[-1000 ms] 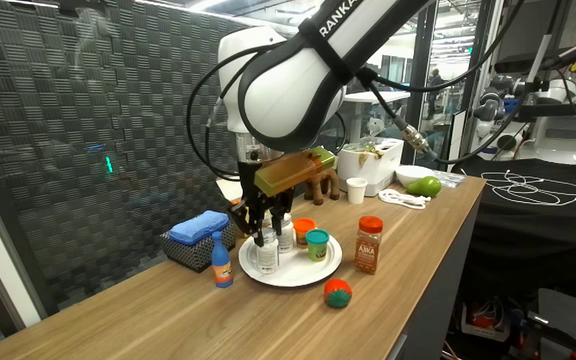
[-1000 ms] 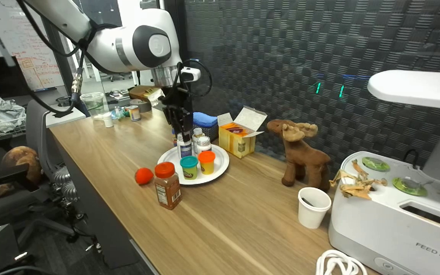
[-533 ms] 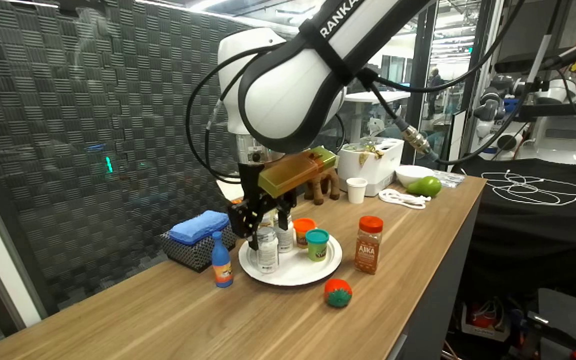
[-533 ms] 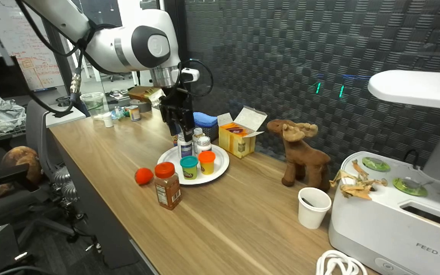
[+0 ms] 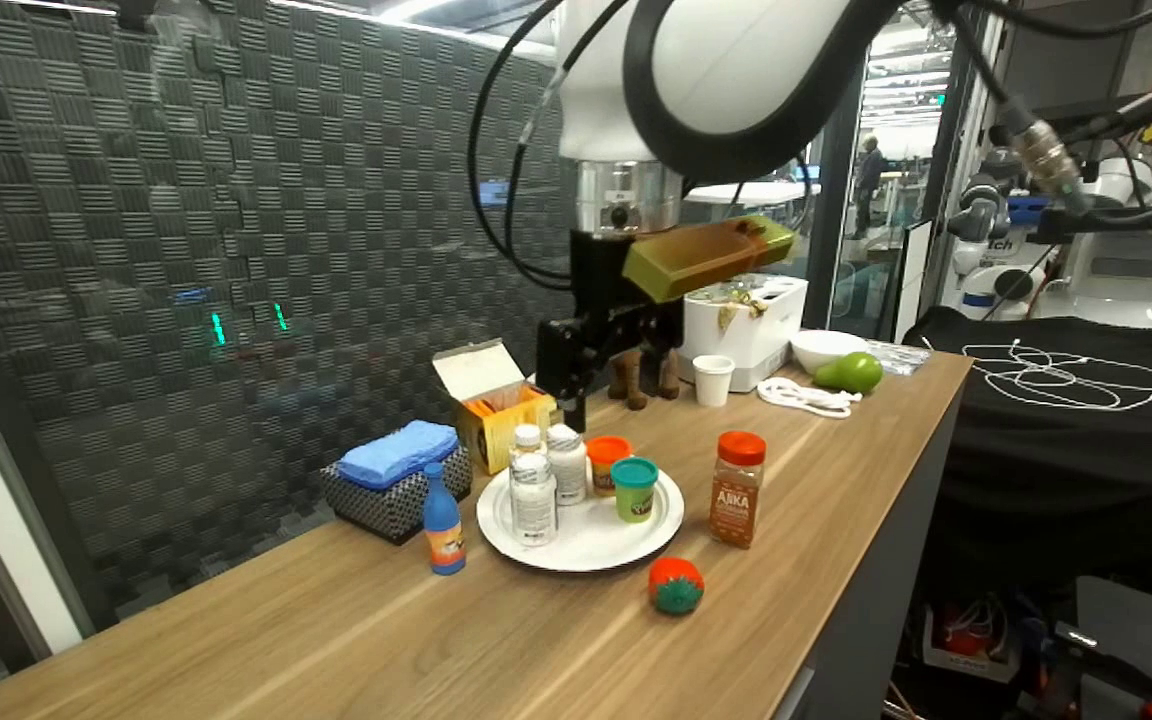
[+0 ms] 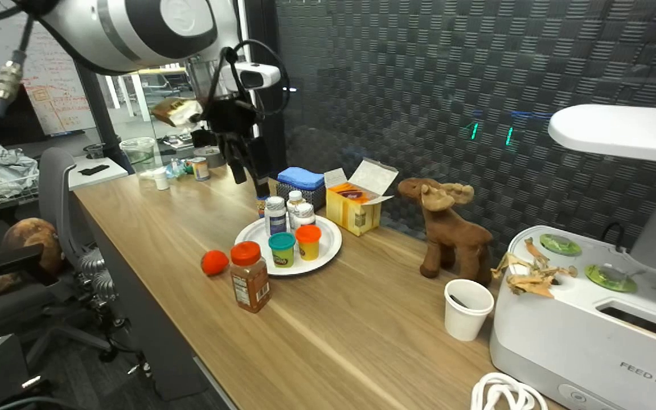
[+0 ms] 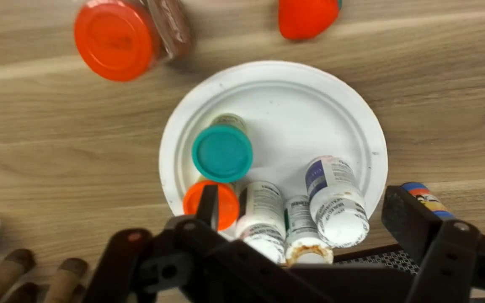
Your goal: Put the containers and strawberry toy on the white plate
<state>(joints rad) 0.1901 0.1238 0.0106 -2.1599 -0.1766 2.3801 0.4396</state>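
Note:
On the white plate (image 7: 301, 109) three white bottles stand close together: one with a purple label (image 7: 331, 189), one beside the orange lid (image 7: 263, 206), and a slimmer one (image 7: 303, 223) between them. The teal-lidded tub (image 7: 222, 152) and orange-lidded tub (image 7: 225, 206) also stand on it. Off the plate, on the table, are the red-capped spice jar (image 5: 737, 490), upright, and the strawberry toy (image 5: 676, 585), lying on its side. My gripper (image 7: 305, 208) hangs above the bottles with its fingers wide apart, holding nothing. It is clear of the caps in both exterior views.
Beside the plate stand a blue bottle (image 5: 443, 520), a basket with a blue cloth (image 5: 398, 458) and an open yellow carton (image 6: 353, 212). Further along are a toy moose (image 6: 447, 228), a paper cup (image 6: 467, 310), a white planter (image 6: 590, 319) and a white bowl (image 5: 826, 349).
My gripper was down at the purple-labelled bottle's cap. Its fingers have spread, and it has risen away from the bottle, which stays standing on the plate.

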